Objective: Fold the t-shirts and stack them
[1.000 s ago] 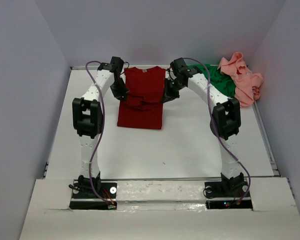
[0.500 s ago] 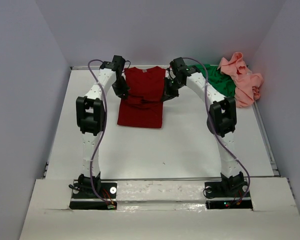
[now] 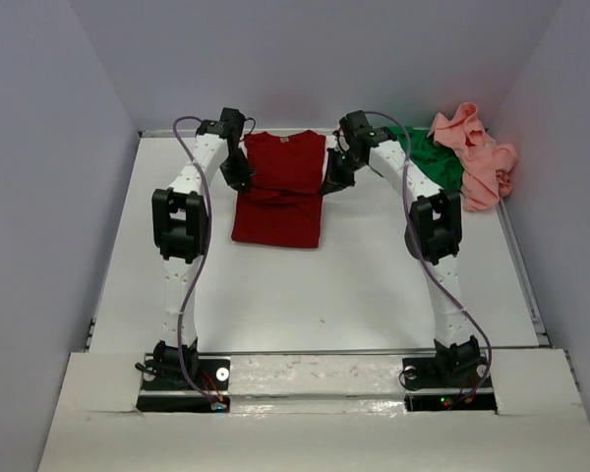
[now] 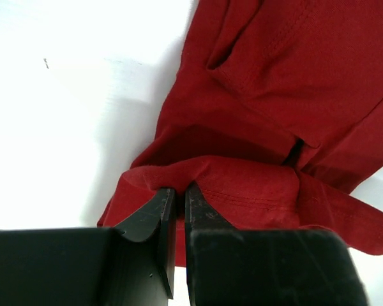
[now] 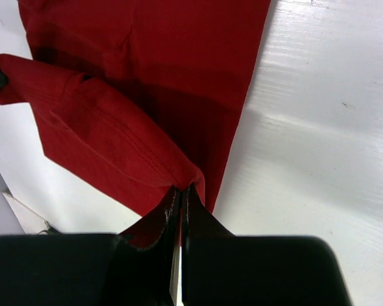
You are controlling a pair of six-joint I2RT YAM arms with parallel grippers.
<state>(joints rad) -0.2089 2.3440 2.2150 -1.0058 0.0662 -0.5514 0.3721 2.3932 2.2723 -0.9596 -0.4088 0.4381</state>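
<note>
A: Any writing to read on these shirts?

B: Only a small pale tag (image 3: 284, 139) inside the collar of the dark red t-shirt (image 3: 278, 202), and it is too small to make out (just a light speck from the top camera).

A: Where does that shirt lie?

B: On the white table (image 3: 324, 285), at the far middle, collar toward the far side, between the two arms. The near part lies flat. Across the middle the cloth is bunched into a raised ridge.

A: And the left gripper (image 4: 177, 191)?

B: Nearly closed, with only a thin slit between the jaws. It pinches a fold of red cloth at the shirt's left edge, and the fold is lifted off the table.

A: The right gripper (image 5: 180, 190)?

B: Pressed together, its tips meeting on a hemmed fold of the same shirt at the right edge. That fold is also held up above the flat part.

A: The other two?

B: The green t-shirt (image 3: 435, 162) is crumpled in the far right corner, partly behind the right arm. The salmon pink t-shirt (image 3: 487, 167) is heaped just to its right, touching it. Neither gripper touches them.
</note>
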